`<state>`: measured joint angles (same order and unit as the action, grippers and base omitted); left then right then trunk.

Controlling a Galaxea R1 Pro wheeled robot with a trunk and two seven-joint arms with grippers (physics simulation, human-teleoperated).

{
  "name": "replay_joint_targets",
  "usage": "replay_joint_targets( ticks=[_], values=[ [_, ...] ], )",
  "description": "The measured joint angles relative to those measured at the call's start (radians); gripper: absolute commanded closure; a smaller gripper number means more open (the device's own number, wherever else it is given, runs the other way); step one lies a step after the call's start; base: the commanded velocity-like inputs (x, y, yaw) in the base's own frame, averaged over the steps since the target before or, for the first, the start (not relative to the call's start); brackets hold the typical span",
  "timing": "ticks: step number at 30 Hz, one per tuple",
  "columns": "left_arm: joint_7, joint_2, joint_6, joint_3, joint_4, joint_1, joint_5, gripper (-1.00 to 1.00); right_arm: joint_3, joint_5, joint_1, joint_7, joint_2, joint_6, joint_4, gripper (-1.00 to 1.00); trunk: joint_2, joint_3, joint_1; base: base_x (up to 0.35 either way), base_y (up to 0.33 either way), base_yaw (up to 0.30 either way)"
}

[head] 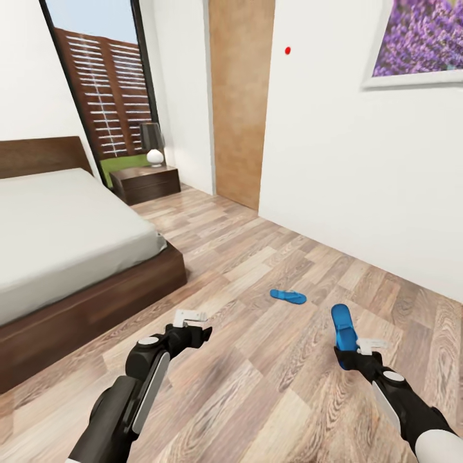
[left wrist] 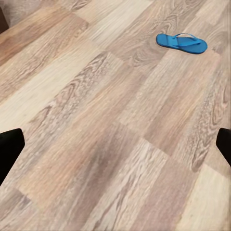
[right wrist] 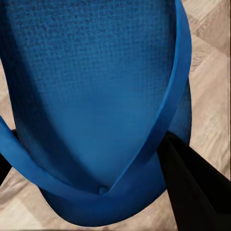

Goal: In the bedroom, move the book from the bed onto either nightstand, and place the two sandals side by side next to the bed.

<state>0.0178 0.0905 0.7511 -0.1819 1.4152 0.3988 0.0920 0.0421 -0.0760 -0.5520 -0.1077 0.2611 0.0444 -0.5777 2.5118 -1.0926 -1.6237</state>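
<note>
One blue sandal [head: 287, 296] lies flat on the plank floor, a little right of the bed's foot corner; the left wrist view sees this sandal [left wrist: 182, 43] ahead of the fingers. My right gripper [head: 349, 352] is shut on the other sandal [head: 343, 326], held upright above the floor. In the right wrist view that sandal's sole and strap [right wrist: 96, 96] sit close between the dark fingers [right wrist: 192, 183]. My left gripper [head: 193, 318] hovers open over bare floor near the bed's corner, holding nothing. The bed [head: 58, 238] has a grey mattress. The nightstand [head: 146, 182] stands beyond it. The book is out of view.
A lamp [head: 154, 144] sits on the nightstand by a tall window [head: 103, 90]. A white wall [head: 360, 180] with a purple picture [head: 421, 38] runs along the right, and a wood panel [head: 238, 96] stands beside it. Open floor [head: 257, 386] spreads between bed and wall.
</note>
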Motion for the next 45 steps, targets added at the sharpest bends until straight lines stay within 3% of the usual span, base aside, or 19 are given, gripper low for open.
replay_joint_targets(
  ticks=[16, 36, 38, 45],
  values=[
    [0.0, -0.003, -0.002, 0.002, -0.004, -0.001, -0.003, -1.0, 0.0, 0.001, 0.0, 0.001, 0.0, 0.0, -0.001, 1.0, 0.0, 0.014, 0.0, 0.198, -0.213, -0.216],
    [0.0, -0.005, -0.002, 0.002, -0.005, -0.001, -0.003, -1.0, 0.0, 0.002, 0.003, 0.005, 0.0, -0.003, -0.002, 1.0, 0.0, 0.015, 0.0, 0.207, -0.274, -0.004],
    [0.0, -0.004, -0.002, 0.003, -0.014, -0.001, -0.002, -1.0, 0.001, 0.001, 0.006, 0.009, 0.0, -0.057, -0.003, 1.0, 0.0, 0.015, 0.0, 0.25, -0.245, 0.0],
    [0.001, -0.004, -0.002, 0.008, -0.018, -0.001, 0.0, -1.0, 0.001, 0.002, 0.006, 0.01, 0.0, -0.074, -0.005, 1.0, 0.0, 0.015, 0.001, 0.261, -0.206, 0.156]
  ],
)
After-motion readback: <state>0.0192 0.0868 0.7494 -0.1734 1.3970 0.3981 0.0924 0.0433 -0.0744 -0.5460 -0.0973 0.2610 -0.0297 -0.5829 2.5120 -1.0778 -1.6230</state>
